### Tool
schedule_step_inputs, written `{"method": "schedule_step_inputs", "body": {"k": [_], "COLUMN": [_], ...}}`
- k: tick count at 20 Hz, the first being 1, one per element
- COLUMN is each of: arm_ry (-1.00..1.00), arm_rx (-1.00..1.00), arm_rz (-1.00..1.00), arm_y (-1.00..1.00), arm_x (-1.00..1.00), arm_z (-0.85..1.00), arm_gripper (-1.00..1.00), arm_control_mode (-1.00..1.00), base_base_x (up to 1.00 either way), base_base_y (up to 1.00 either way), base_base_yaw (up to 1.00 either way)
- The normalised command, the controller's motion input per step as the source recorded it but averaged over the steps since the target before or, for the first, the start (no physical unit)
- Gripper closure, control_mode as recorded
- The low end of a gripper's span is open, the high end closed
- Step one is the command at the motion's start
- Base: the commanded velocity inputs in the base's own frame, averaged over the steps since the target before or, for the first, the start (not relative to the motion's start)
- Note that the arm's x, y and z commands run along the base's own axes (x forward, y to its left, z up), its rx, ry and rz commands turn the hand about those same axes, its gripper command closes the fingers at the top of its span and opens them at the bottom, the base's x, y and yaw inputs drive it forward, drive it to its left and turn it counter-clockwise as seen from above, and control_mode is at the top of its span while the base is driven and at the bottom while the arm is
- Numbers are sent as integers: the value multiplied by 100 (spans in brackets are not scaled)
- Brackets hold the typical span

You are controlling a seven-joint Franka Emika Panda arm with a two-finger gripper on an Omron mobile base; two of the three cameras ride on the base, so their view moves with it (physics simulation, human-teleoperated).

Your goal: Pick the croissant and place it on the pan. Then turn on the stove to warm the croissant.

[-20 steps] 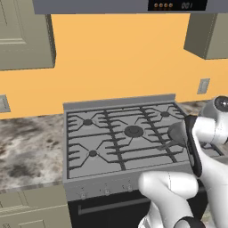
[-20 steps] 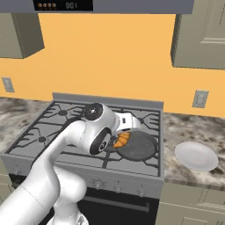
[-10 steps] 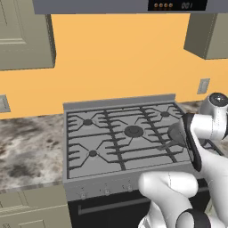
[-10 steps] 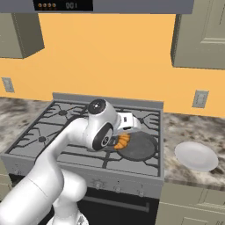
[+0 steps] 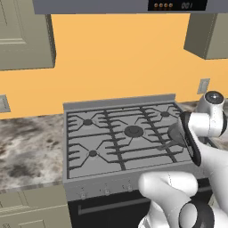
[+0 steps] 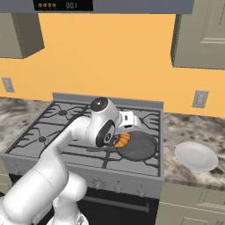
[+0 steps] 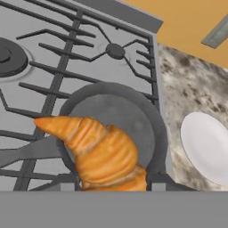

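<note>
The croissant [image 7: 102, 151] is golden-brown and ridged, and my gripper [image 7: 111, 182] is shut on it, a dark fingertip [image 7: 67, 180] showing on each side. It hangs just over the near-left part of the dark grey pan [image 7: 133, 111]. From the right base, the croissant [image 6: 122, 139] sits at the left rim of the pan [image 6: 140, 147], with the gripper [image 6: 124, 135] partly hidden behind my arm. The pan [image 5: 176, 133] rests on the front right burner of the stove [image 5: 116, 138]. The pan's handle [image 7: 31, 153] points left.
A white round plate [image 6: 196, 156] lies on the marbled counter [image 6: 184, 132] to the right of the stove [image 6: 61, 127]. Small knobs [image 6: 118, 186] line the stove's front. Black grates [image 7: 53, 67] cover the other burners. An orange wall stands behind.
My arm's upper joint has shifted slightly up and to the right. The croissant stays in my grip at almost the same spot over the pan's left rim.
</note>
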Motion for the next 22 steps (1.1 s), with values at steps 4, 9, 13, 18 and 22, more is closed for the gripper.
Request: {"method": "schedule_step_inputs", "body": {"k": [4, 9, 13, 18, 22], "arm_ry": [0, 0, 0, 0, 0], "arm_rx": [0, 0, 0, 0, 0], "arm_rz": [0, 0, 0, 0, 0], "arm_y": [-13, -7, -3, -5, -15], "arm_x": [25, 22, 14, 5, 14], "arm_z": [-28, -20, -23, -26, -14], "arm_gripper": [100, 100, 100, 100, 100], "arm_control_mode": [-100, -100, -100, -100, -100], "base_base_x": [0, 0, 0, 0, 0], "base_base_y": [0, 0, 0, 0, 0], "base_base_yaw": [0, 0, 0, 0, 0]}}
